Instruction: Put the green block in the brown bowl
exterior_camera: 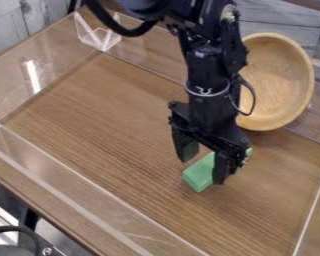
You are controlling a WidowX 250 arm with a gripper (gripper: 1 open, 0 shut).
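No readable text or markings anywhere.

Bare tabletop (96, 130) left of gripper (210, 168)

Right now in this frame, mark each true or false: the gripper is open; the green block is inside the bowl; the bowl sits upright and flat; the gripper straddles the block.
1. The black gripper is open. True.
2. The small bright green rectangular block lies in the round light-brown wooden bowl. False: it lies on the wooden table.
3. The bowl sits flat. False: it is tilted, with its opening facing the arm.
4. The gripper is down over the block. True.
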